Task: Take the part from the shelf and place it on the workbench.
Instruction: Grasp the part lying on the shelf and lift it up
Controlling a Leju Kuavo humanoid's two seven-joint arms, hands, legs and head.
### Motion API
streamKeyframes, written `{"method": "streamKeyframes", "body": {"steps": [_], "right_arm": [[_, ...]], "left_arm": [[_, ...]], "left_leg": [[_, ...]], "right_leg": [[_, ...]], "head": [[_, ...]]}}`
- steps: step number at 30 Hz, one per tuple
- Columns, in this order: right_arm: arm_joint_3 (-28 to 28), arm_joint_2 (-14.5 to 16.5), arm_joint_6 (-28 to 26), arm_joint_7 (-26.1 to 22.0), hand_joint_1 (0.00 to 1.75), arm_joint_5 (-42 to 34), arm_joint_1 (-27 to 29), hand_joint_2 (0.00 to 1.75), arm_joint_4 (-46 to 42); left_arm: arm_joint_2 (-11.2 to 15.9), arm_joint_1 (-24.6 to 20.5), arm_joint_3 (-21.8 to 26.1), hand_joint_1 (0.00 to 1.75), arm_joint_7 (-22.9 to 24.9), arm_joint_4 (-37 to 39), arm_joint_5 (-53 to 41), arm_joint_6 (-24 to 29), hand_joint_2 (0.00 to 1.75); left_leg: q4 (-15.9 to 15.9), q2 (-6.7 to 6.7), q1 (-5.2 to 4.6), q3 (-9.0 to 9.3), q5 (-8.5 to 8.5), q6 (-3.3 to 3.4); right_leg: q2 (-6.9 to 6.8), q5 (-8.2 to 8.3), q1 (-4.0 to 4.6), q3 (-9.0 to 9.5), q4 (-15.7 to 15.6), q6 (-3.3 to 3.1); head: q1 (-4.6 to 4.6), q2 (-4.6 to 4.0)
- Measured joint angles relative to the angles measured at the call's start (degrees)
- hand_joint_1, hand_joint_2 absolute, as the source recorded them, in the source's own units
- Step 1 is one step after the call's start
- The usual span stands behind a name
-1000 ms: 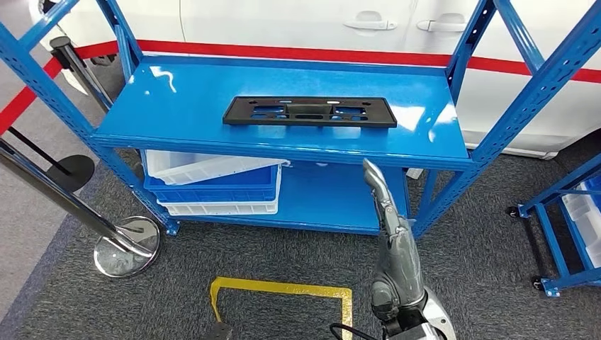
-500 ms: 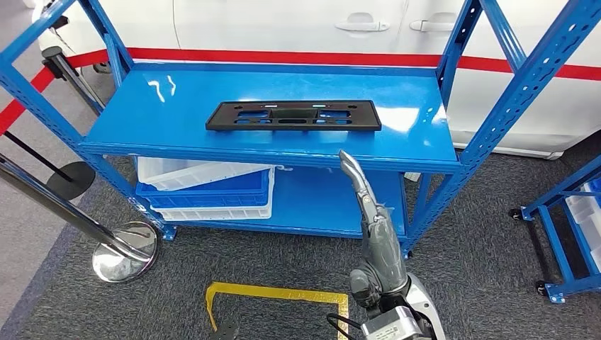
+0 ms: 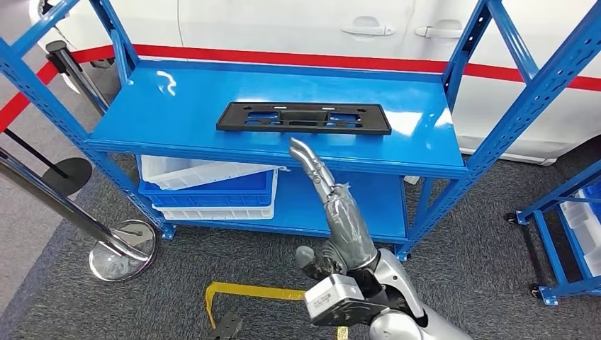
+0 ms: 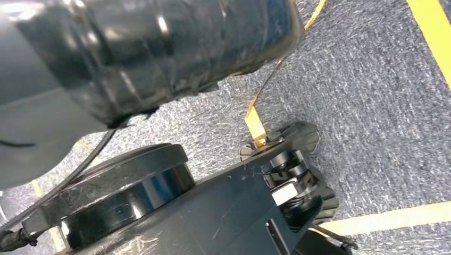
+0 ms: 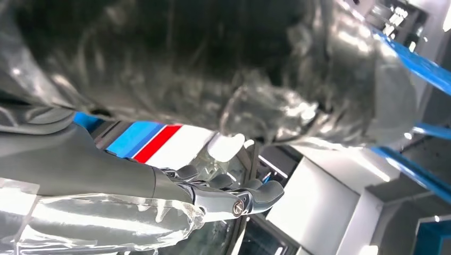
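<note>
A flat black rectangular part (image 3: 303,117) with several cut-outs lies across the middle of the blue shelf's top board (image 3: 177,106). My right hand (image 3: 326,195) reaches up from below with its fingers stretched out and nothing in them. Its fingertips (image 3: 298,146) stand at the board's front edge, just short of the part and not touching it. In the right wrist view the same hand (image 5: 213,194) shows extended fingers under a clear plastic cover. My left hand's dark ribbed cover (image 4: 149,48) hangs over the carpet, fingers hidden.
White and blue bins (image 3: 212,188) sit on the lower shelf. Blue uprights (image 3: 524,92) frame the board's right side. A chrome stanchion base (image 3: 120,248) stands at the left, another blue rack (image 3: 567,234) at the right, a white car (image 3: 298,25) behind. Yellow tape (image 3: 269,292) marks the floor.
My right hand has swung to the left, its fingertips now at the shelf's front edge below the part. The camera shifted slightly; the part has not moved.
</note>
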Motion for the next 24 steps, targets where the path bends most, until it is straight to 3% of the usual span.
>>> {"method": "streamKeyframes", "body": {"steps": [2,4,8,9,12,13,14,15,17,19,22,24], "right_arm": [[0.3,0.4,0.0,0.1,0.0,0.1,-1.1,1.75,0.8],[0.6,0.8,0.1,0.5,0.0,0.3,-2.0,1.75,1.4],[1.5,1.8,1.4,3.1,0.0,1.0,-4.9,1.75,3.7],[1.7,2.1,1.8,4.0,0.0,1.1,-6.0,1.75,4.5],[2.2,3.3,2.3,6.8,0.0,0.9,-9.0,1.75,8.7],[2.5,3.6,2.1,7.6,0.0,1.1,-9.8,1.75,10.6],[2.7,3.9,1.7,8.3,0.0,1.8,-10.5,1.75,12.5],[3.0,4.3,1.2,9.1,0.0,3.0,-11.2,1.75,14.4],[3.4,4.8,0.3,10.5,0.0,6.0,-12.8,1.75,17.7],[3.8,5.2,0.0,11.5,0.0,8.2,-13.7,1.75,20.1],[4.6,5.7,-0.2,13.3,0.0,10.5,-14.6,1.75,23.8],[5.0,5.9,-0.2,15.3,0.0,12.3,-15.6,1.75,26.5]], "left_arm": [[-0.1,0.0,0.0,0.0,0.0,0.0,0.0,0.1,0.0],[-0.2,-0.1,-0.1,0.0,0.0,0.0,-0.1,0.2,0.0],[-0.3,-0.3,-0.3,0.0,0.3,0.0,-0.3,0.0,0.0],[-0.3,-0.4,-0.3,0.0,0.4,0.0,-0.1,-0.1,0.0],[-0.3,-0.4,-0.3,0.0,0.4,0.0,0.9,-0.2,0.0],[-0.3,-0.3,-0.3,0.0,0.4,0.0,1.3,-0.2,0.0],[-0.3,-0.1,-0.3,0.0,0.5,0.0,1.7,-0.1,0.0],[-0.2,0.0,-0.3,0.0,0.6,0.0,1.9,-0.1,0.0],[0.0,0.2,-0.3,0.0,0.8,0.0,2.1,0.0,0.0],[0.2,0.3,-0.3,0.0,0.8,0.0,2.2,0.0,0.0],[0.4,0.8,-0.3,0.0,0.3,0.0,2.5,-0.8,0.0],[0.6,1.2,-0.3,0.0,-0.6,0.0,2.8,-2.0,0.0]], "left_leg": [[0.7,-0.12,0.16,-0.08,-0.42,-0.48],[1.4,-0.22,0.11,-0.37,-0.81,-1.06],[2.6,-0.16,0.25,-1.03,-1.4,-2.04],[3.9,-0.1,0.3,-1.63,-2.24,-2.31],[13.5,0.02,0.46,-6.11,-6.7,-3.0],[16.1,0.02,0.5,-7.42,-7.37,-3.07],[16.4,0.02,0.5,-7.72,-6.82,-3.0],[14.7,0.02,0.48,-7.04,-5.34,-2.81],[7.2,0.02,0.37,-3.67,-1.74,-2.24],[1.8,-0.06,0.0,-1.24,-0.19,-1.77],[0.4,-0.18,-0.16,-0.76,0.03,-1.34],[-0.4,-0.06,0.12,-0.28,0.4,-0.82]], "right_leg": [[0.0,3.66,-0.28,3.45,-7.3,0.3],[0.15,4.95,-0.2,5.48,-11.8,-0.11],[0.34,5.21,0.03,5.47,-12.5,-1.63],[0.32,5.34,-0.08,5.48,-12.6,-1.91],[0.13,5.42,0.0,5.45,-12.6,-2.31],[0.06,5.42,0.08,5.45,-12.6,-2.35],[0.04,5.4,0.16,5.46,-12.6,-2.37],[0.04,5.39,0.21,5.47,-12.6,-2.37],[0.07,5.37,0.26,5.53,-12.7,-2.34],[0.05,5.48,0.31,5.51,-13.1,-2.06],[-0.01,5.65,0.37,5.54,-13.6,-1.34],[-0.08,4.61,0.45,5.05,-12.4,-0.91]], "head": [[0.02,0.0],[0.0,0.0],[-0.08,0.0],[-0.21,0.0],[-0.45,0.0],[-0.44,0.0],[-0.44,0.0],[-0.44,0.0],[-0.43,0.0],[-0.43,0.0],[-0.38,0.0],[-0.27,0.0]]}}
